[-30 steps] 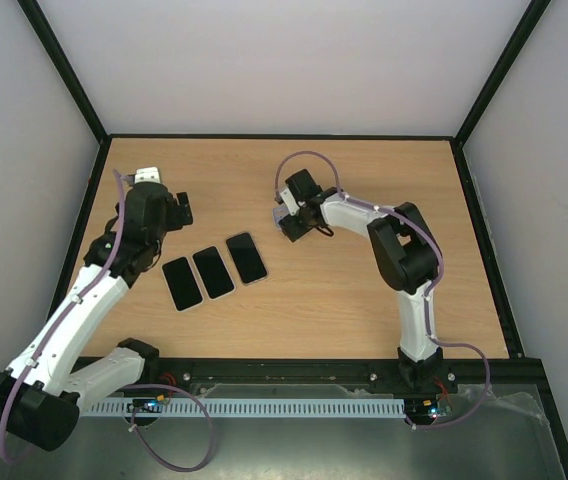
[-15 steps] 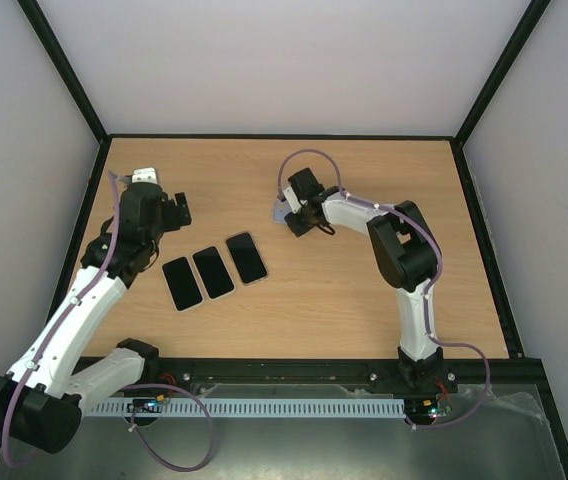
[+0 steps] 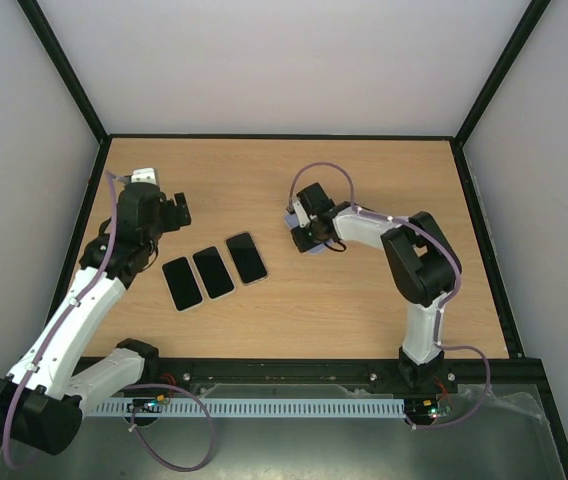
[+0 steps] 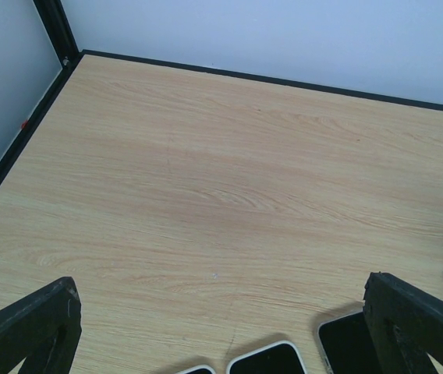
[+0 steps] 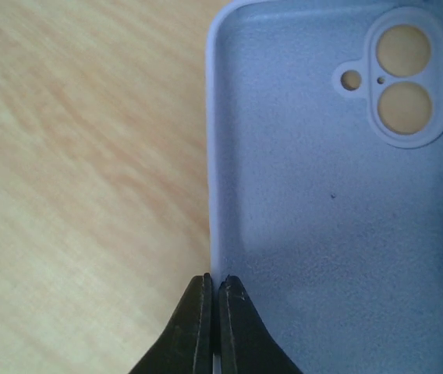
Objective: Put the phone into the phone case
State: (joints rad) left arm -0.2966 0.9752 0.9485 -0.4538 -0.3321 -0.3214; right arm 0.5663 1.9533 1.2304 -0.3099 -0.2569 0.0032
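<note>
Three phones (image 3: 213, 271) abreast | right pincer (image 5: 214, 290) pinching phone case (image 5: 323, 202) rim

1. The phone case (image 5: 307, 195) is pale lavender-blue and empty, with its inner side up. Wood shows through its camera cutouts.
2. The three phones (image 3: 214, 271) lie flat, black screens up, side by side in a slanting row, left of the case and apart from it.

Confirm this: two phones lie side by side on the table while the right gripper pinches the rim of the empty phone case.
Not quite: three phones lie side by side, not two, as the top external view shows. The rest holds: the right gripper pinches the rim of the empty phone case.
</note>
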